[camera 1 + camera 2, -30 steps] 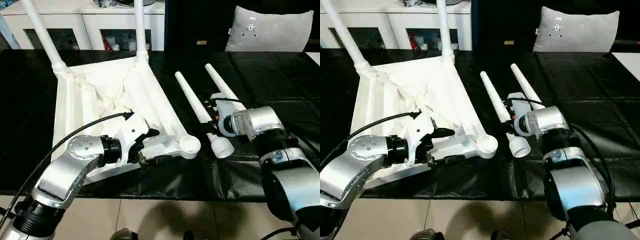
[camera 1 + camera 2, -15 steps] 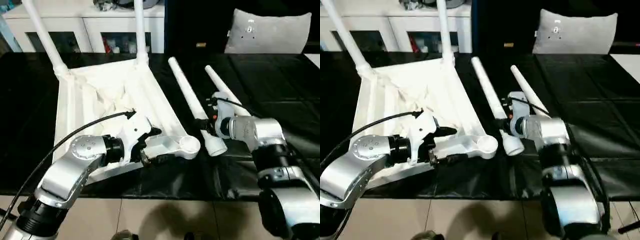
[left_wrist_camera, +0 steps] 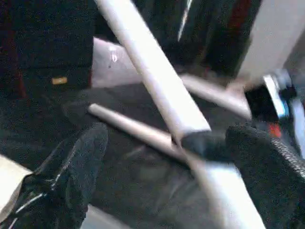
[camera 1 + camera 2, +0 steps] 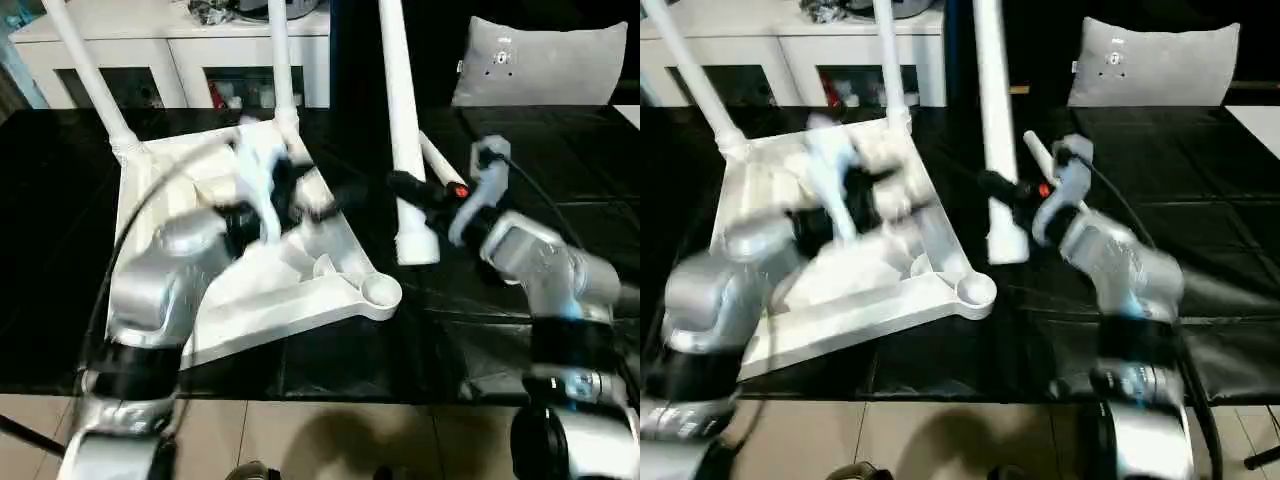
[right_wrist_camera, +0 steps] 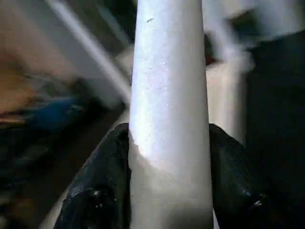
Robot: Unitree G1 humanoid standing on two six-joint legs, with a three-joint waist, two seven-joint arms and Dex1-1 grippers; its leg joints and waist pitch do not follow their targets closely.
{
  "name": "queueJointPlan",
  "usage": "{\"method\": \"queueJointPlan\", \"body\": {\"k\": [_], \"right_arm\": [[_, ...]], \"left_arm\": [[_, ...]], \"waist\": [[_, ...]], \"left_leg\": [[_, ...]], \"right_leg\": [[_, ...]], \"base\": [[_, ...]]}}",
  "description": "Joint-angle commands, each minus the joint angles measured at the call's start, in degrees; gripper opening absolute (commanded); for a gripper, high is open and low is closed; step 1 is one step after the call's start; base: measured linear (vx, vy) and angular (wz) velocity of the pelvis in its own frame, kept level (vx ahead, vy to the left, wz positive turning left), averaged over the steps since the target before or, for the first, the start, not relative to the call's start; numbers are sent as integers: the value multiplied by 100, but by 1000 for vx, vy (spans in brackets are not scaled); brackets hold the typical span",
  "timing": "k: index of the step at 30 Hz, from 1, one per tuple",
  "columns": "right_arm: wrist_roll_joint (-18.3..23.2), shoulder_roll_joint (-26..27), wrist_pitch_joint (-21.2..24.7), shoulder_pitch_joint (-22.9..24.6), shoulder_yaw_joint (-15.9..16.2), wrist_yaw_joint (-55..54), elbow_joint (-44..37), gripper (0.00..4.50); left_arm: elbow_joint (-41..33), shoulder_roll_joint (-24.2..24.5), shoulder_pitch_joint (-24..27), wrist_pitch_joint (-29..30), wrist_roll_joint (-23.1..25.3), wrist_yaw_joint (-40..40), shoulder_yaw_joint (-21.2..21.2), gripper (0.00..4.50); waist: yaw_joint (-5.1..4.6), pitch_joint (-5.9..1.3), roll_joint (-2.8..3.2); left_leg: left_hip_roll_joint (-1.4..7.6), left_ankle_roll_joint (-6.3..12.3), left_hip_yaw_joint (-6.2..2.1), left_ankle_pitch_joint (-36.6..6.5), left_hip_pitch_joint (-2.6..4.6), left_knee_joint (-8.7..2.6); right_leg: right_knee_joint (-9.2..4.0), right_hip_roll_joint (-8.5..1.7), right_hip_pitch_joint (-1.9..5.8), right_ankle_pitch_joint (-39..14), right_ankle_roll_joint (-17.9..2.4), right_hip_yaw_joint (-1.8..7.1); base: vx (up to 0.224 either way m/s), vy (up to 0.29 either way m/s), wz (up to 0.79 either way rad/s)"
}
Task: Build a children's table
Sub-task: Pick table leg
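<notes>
Tight in the middle, open on the right.
Upright leg (image 4: 400,120) in right claw (image 4: 412,190) blocks the gap beside the upturned table top (image 4: 300,290); left claw (image 4: 300,195), blurred, seems to hover over it. Loose leg (image 4: 440,160) lies behind. Two mounted legs (image 4: 85,70) fence the far edge. Black table (image 4: 560,160) right side is free.

blurred: left gripper (image 4: 300,195) | cut off at top edge: held leg (image 4: 400,130) | part-hidden: lying leg (image 4: 440,160)
</notes>
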Motion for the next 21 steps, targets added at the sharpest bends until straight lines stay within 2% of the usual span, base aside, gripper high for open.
{"method": "queueJointPlan", "body": {"k": [1, 2, 3, 6, 8, 11, 13, 15, 16, 18, 19, 20, 21], "right_arm": [[493, -24, 167, 14, -31, 337, -412, 187], [559, -44, 196, 50, -18, 378, -457, 187], [620, -64, 227, 86, 0, 422, -502, 187], [737, -108, 301, 215, 101, 615, -693, 187], [833, -125, 323, 318, 184, 742, -845, 187], [875, -147, 325, 368, 237, 742, -913, 187], [811, -213, 267, 450, 417, 747, -1023, 187], [596, -301, 103, 538, 679, 752, -1175, 187], [400, -276, -92, 601, 847, 669, -1281, 187], [92, -199, -394, 685, 1057, 481, -1402, 187], [-238, -79, -802, 766, 1235, 291, -1444, 187], [-355, -73, -924, 797, 1317, 240, -1455, 187], [-757, -37, -1404, 893, 1564, 70, -1451, 187]], "left_arm": [[-32, -269, -185, 323, -611, 262, 291, 450], [-48, -357, -217, 381, -728, 298, 348, 450], [-60, -441, -248, 431, -834, 338, 398, 450], [-80, -778, -364, 575, -1210, 591, 554, 450], [-109, -1029, -429, 774, -1476, 782, 689, 450], [-134, -1115, -457, 896, -1611, 880, 765, 450], [-200, -1118, -471, 1003, -1750, 906, 729, 450], [-215, -1092, -473, 999, -1678, 978, 640, 450], [-216, -995, -446, 923, -1425, 956, 443, 450], [-213, -875, -390, 799, -1077, 911, 164, 450], [-185, -730, -320, 504, -616, 921, -181, 450], [-167, -703, -300, 406, -490, 950, -264, 450], [-113, -633, -238, 75, -138, 1000, -487, 450]], "waist": [[96, -546, -89], [91, -544, -113], [117, -539, -107], [168, -515, -117], [179, -493, -128], [172, -508, -120], [177, -520, -110], [173, -527, -111], [168, -534, -125], [161, -531, -110], [164, -527, -111], [152, -524, -101], [164, -528, -105]], "left_leg": [[146, 386, -41, -890, 7, -296], [147, 407, -44, -862, -14, -299], [143, 409, -39, -888, 0, -298], [130, 370, -29, -964, 26, -303], [119, 325, -31, -1039, 18, -309], [137, 308, -64, -1028, 8, -334], [158, 298, -71, -1018, 23, -347], [174, 309, -75, -979, 10, -356], [178, 318, -83, -906, -12, -360], [189, 324, -82, -856, -17, -364], [191, 309, -84, -859, -19, -365], [194, 278, -85, -896, -15, -373], [192, 267, -90, -896, -20, -369]], "right_leg": [[-521, -277, 395, -2006, -870, 211], [-521, -271, 399, -2031, -858, 204], [-538, -268, 377, -2179, -800, 197], [-621, -260, 350, -2645, -532, 184], [-667, -250, 346, -2877, -343, 158], [-669, -246, 349, -2860, -260, 143], [-668, -249, 343, -2725, -247, 146], [-659, -250, 347, -2565, -273, 154], [-638, -258, 354, -2433, -296, 165], [-630, -261, 335, -2335, -280, 184], [-629, -278, 324, -2357, -270, 193], [-629, -284, 317, -2419, -241, 197], [-635, -298, 319, -2424, -222, 196]], "base": [[0, 0, 0], [0, 0, 0], [0, 0, 0], [0, 0, 0], [0, 0, 0], [0, 0, 0], [0, 0, 0], [0, 0, 0], [0, 0, 0], [0, 0, 0], [0, 0, 0], [0, 0, 0], [0, 0, 0]]}}
